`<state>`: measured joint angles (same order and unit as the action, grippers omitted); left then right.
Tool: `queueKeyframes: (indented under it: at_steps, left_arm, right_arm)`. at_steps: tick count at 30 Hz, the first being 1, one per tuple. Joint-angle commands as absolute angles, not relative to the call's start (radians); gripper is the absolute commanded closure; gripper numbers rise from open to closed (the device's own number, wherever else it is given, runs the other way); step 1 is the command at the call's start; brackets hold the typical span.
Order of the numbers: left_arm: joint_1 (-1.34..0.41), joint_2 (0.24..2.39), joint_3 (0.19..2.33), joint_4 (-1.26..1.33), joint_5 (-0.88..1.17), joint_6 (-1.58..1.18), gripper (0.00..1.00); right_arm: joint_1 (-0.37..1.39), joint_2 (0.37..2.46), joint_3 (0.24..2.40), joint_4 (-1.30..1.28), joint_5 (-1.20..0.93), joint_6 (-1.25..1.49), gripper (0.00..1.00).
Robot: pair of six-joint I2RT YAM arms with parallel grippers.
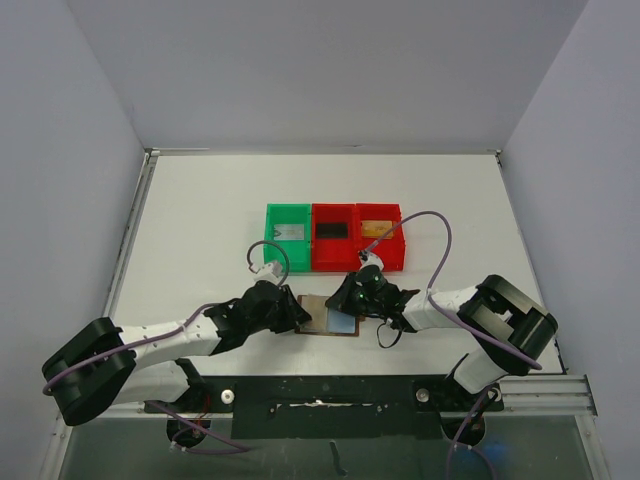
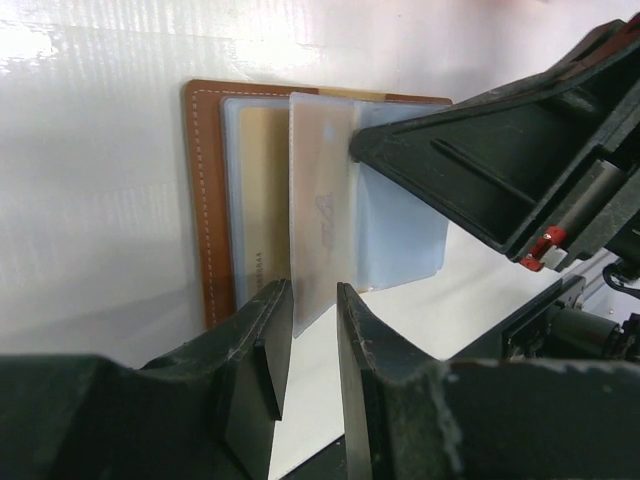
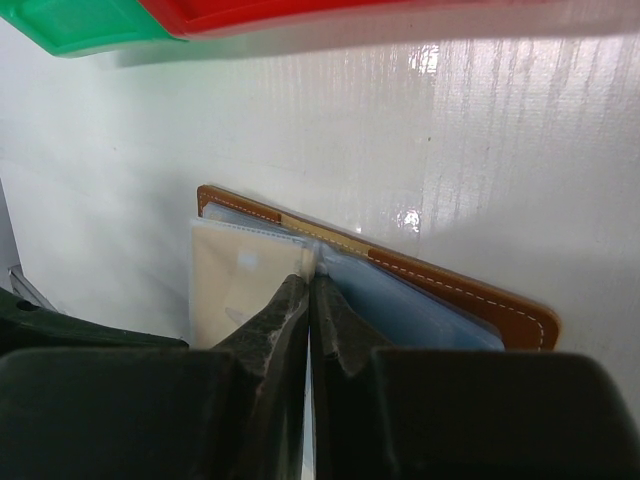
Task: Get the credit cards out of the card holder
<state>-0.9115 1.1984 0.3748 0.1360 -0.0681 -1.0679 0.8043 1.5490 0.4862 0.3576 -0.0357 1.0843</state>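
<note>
The card holder (image 1: pixel 322 320) lies open near the table's front edge: brown leather (image 2: pixel 205 200) with pale blue sleeves. A gold credit card (image 2: pixel 262 200) sits in a sleeve beside the rim. A pale, see-through sleeve with a card in it (image 2: pixel 320 200) stands up from the fold. Its near edge reaches between the fingers of my left gripper (image 2: pixel 313 290), which stand apart around it. My right gripper (image 3: pixel 312 272) is shut, its tips pinching the sleeves at the fold of the card holder (image 3: pixel 480 300). From the left wrist, the right gripper (image 2: pixel 352 150) meets the raised sleeve's far edge.
Three bins stand in a row behind the card holder: a green bin (image 1: pixel 288 235), a red bin (image 1: pixel 333 238) and a second red bin (image 1: pixel 381 238). Each holds a flat card. The bins' rims (image 3: pixel 200 15) hang close above the right wrist's view.
</note>
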Motion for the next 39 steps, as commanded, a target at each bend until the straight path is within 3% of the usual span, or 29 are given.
queueKeyframes:
  at_steps: [1,15,23,29,39]
  left_arm:
    - [-0.921,1.18,0.376,0.261,-0.024,-1.06,0.77]
    - [-0.922,1.267,0.379,0.353,0.017,-1.077,0.77]
    - [-0.922,1.241,0.426,0.294,0.001,-1.048,0.76]
    - [-0.925,1.274,0.445,0.31,0.022,-1.041,0.73]
    - [-0.95,1.368,0.51,0.372,0.105,-1.007,0.63]
  right_arm:
    - [0.805,1.608,0.465,0.205,-0.031,1.047,0.96]
    - [0.806,1.556,0.512,0.206,-0.091,0.985,0.91]
    - [0.802,1.374,0.632,0.022,-0.045,0.879,0.64]
    - [0.776,1.261,0.68,-0.209,0.145,0.906,0.54]
    - [0.764,1.006,0.525,-0.174,0.138,1.016,0.47]
